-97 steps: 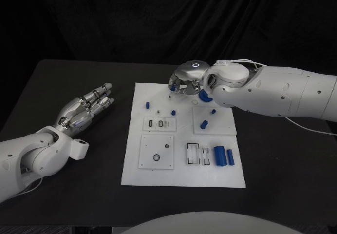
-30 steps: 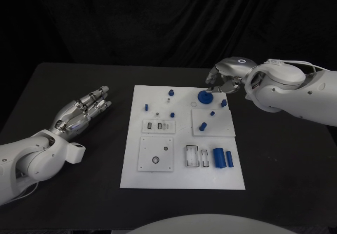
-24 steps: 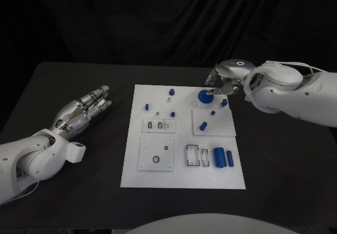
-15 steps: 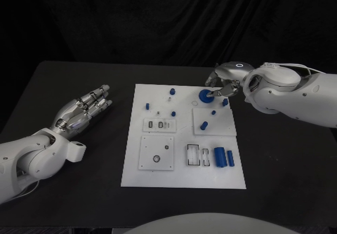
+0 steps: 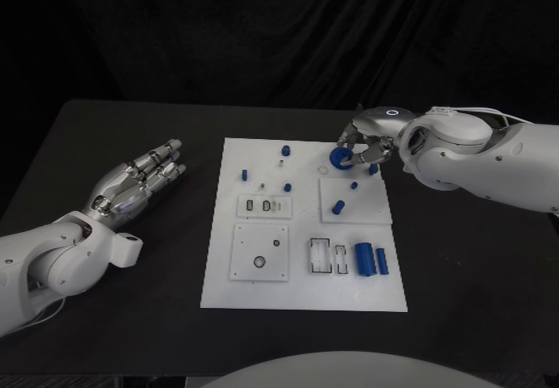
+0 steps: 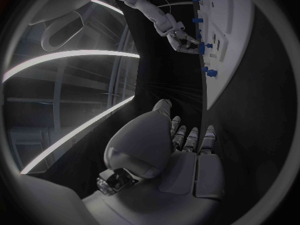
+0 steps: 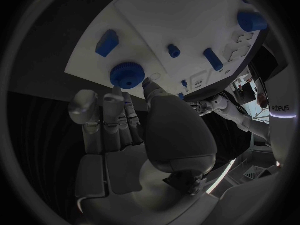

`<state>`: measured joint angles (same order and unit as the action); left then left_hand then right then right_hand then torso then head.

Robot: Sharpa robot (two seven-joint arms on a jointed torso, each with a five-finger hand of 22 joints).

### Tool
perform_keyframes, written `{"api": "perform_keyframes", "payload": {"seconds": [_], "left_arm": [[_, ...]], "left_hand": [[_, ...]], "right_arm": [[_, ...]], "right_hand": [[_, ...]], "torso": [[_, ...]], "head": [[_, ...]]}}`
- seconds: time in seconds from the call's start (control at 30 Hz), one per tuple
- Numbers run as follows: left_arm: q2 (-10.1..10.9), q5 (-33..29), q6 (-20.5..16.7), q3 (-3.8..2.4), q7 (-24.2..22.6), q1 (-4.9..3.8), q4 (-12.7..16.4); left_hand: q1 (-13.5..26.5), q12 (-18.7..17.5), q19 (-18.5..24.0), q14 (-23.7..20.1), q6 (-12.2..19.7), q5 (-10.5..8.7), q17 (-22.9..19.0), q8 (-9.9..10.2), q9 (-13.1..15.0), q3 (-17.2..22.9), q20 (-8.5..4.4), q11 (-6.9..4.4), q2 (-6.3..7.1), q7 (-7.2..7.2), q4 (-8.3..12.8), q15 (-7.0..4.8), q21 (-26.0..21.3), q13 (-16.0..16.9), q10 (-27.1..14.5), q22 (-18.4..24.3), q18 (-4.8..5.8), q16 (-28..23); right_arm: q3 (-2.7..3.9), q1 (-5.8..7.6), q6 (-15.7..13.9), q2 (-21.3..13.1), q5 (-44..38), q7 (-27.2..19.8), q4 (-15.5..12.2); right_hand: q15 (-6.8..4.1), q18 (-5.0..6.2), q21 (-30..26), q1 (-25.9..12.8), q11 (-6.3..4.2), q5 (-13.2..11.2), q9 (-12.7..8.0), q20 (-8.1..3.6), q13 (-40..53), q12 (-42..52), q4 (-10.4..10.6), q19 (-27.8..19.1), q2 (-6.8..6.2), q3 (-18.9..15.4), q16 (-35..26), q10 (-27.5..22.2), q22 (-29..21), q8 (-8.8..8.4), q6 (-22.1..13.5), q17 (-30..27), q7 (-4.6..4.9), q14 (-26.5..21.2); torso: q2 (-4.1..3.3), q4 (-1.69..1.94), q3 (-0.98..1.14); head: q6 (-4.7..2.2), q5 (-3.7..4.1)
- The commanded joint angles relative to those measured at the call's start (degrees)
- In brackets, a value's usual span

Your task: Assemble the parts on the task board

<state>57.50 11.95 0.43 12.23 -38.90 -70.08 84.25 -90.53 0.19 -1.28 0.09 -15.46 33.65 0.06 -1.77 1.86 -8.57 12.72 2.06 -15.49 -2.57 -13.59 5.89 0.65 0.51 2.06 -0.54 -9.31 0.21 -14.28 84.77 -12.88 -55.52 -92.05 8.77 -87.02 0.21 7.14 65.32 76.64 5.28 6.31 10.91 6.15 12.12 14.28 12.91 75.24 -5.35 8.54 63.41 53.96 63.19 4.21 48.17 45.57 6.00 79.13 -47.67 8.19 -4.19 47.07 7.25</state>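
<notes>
ok so the right hand [image 5: 363,144] is at the far right corner of the task board [image 5: 303,293], fingers curled around the blue gear [image 5: 342,158]. In the right wrist view the fingertips [image 7: 116,91] sit right at the gear's [image 7: 127,75] toothed rim w/ the thumb on the other side, so looks like contact, but I can't tell if it's actually pinched or just touched. The gear seems to be lying flat on the board near the far edge, just beside a small white ring outline.

Left hand [image 5: 140,182] is flat, fingers apart, holding nothing, held still above the black table off the board's left edge. It isn't bracing the board, fwiw.

What could go wrong imo:
- the gear is low and flat, so the fingers only get the thin rim. Shallow pinch = it squirts out sideways or tips, and it's close enough to the far edge to roll off onto the table.
- the small blue peg [image 5: 373,170] is just beside the hand near the right edge. Any sweep of the fingers prob knocks it over.
- nothing holds the board down, so pushing on the gear instead of lifting could slide the whole plate and shift the other loose bits, e.g. the blue cylinders [image 5: 371,259] near the near right corner.
</notes>
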Motion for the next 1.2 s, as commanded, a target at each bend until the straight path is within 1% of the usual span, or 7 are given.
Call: {"api": "perform_keyframes", "payload": {"seconds": [0.03,0.23,0.47,0.57,0.83,1.07,1.2], "left_arm": [[-0.14,0.00,0.98,-0.05,-6.45,-0.01,0.03],[-0.19,0.00,1.15,-0.05,-6.40,0.00,-0.06],[-0.21,0.00,1.41,-0.05,-6.25,0.01,-0.18],[-0.23,0.00,1.51,-0.05,-6.19,0.01,-0.24],[-0.30,0.00,1.68,-0.05,-6.03,0.03,-0.36],[-0.19,0.00,1.69,-0.04,-5.96,0.04,-0.35],[-0.09,0.00,1.59,-0.04,-5.94,0.04,-0.29]], "left_hand": [[-0.44,0.32,0.00,-0.09,0.33,0.38,-0.06,-0.11,0.07,0.27,0.57,0.24,-0.01,-0.03,0.05,0.47,0.29,0.03,-0.01,-0.10,-1.09,-0.21],[-0.39,0.34,-0.12,-0.05,0.31,0.37,-0.04,-0.13,0.08,0.49,0.80,0.46,0.02,0.06,0.14,0.77,0.38,0.05,0.08,-0.15,-1.09,-0.19],[-0.36,0.35,-0.19,-0.03,0.32,0.38,-0.03,-0.13,0.08,0.57,0.90,0.52,0.03,0.03,0.16,0.87,0.43,0.06,0.12,-0.17,-1.09,-0.18],[-0.34,0.35,-0.23,-0.02,0.30,0.38,-0.02,-0.13,0.08,0.61,0.95,0.55,0.03,0.02,0.17,0.91,0.45,0.06,0.13,-0.19,-1.09,-0.17],[-0.31,0.36,-0.30,0.03,0.28,0.38,0.00,-0.14,0.08,0.76,1.10,0.56,0.01,-0.13,0.22,1.05,0.50,0.07,0.17,-0.21,-1.10,-0.15],[-0.32,0.36,-0.38,0.05,0.30,0.42,0.01,-0.14,0.08,0.92,1.23,0.54,0.00,-0.22,0.30,1.16,0.55,0.08,0.18,-0.24,-1.10,-0.15],[-0.33,0.36,-0.41,0.08,0.31,0.44,0.02,-0.14,0.08,1.00,1.29,0.54,-0.01,-0.23,0.35,1.21,0.57,0.08,0.20,-0.25,-1.10,-0.13]], "right_arm": [[0.03,-0.40,1.08,0.32,-0.13,0.57,0.57],[0.03,-0.93,1.53,1.21,-0.13,0.20,1.80],[0.04,-1.55,1.77,1.98,-0.13,-0.35,2.54],[0.05,-1.69,1.29,2.13,-0.13,-0.74,2.64],[0.05,-1.80,-0.64,2.11,-0.13,-1.55,2.63],[0.09,-1.73,-2.23,1.18,-0.13,-1.76,1.30],[0.11,-1.14,-3.09,0.36,-0.21,-1.74,-0.43]], "right_hand": [[-0.06,-0.25,-0.59,1.59,0.07,2.90,0.11,0.06,0.70,0.84,-1.09,-0.61,0.28,0.17,-0.26,-0.90,-0.06,-0.30,-0.28,-0.35,-0.47,-0.68],[-0.13,-0.21,-1.09,4.05,0.16,11.11,0.56,-0.03,1.84,2.09,-3.51,-0.76,0.59,1.90,-0.37,-1.91,0.14,-0.18,0.87,-0.48,-1.15,-0.95],[-0.12,-0.15,-1.48,5.33,0.24,17.19,0.94,-0.02,2.14,2.69,-5.02,-0.98,0.01,5.30,-0.51,-1.86,0.35,-0.08,1.82,-0.68,-1.38,-1.28],[-0.29,-0.14,-1.46,5.62,-0.11,17.67,1.63,-0.15,2.65,3.75,-5.55,-0.97,-0.17,6.76,-0.43,-0.69,0.59,0.58,3.53,-0.58,-1.25,-1.29],[-1.34,-0.33,-0.74,6.03,-1.76,16.52,6.51,-1.06,6.72,9.61,-8.00,-0.34,0.07,7.74,0.20,1.80,1.95,5.05,8.38,0.39,-0.86,-0.61],[-1.63,-0.48,-0.32,5.68,-2.17,16.94,11.29,-1.39,9.14,12.42,-9.01,0.15,0.70,7.59,0.50,1.08,2.87,8.51,8.35,1.01,-0.34,-0.09],[-1.64,-0.51,-0.15,5.46,-2.28,16.99,12.20,-1.46,9.47,12.84,-9.05,0.33,0.73,7.58,0.68,1.14,3.14,9.18,8.39,1.29,-0.24,0.10]], "torso": [[0.00,-0.11,0.05],[0.00,-0.12,0.07],[0.00,-0.05,0.08],[0.02,-0.01,0.07],[-0.02,0.04,0.06],[0.01,-0.01,0.04],[0.01,-0.04,0.03]], "head": [[0.08,-0.06],[0.15,-0.14],[0.26,-0.17],[0.29,-0.14],[0.13,-0.08],[-0.11,-0.31],[-0.13,-0.38]]}}
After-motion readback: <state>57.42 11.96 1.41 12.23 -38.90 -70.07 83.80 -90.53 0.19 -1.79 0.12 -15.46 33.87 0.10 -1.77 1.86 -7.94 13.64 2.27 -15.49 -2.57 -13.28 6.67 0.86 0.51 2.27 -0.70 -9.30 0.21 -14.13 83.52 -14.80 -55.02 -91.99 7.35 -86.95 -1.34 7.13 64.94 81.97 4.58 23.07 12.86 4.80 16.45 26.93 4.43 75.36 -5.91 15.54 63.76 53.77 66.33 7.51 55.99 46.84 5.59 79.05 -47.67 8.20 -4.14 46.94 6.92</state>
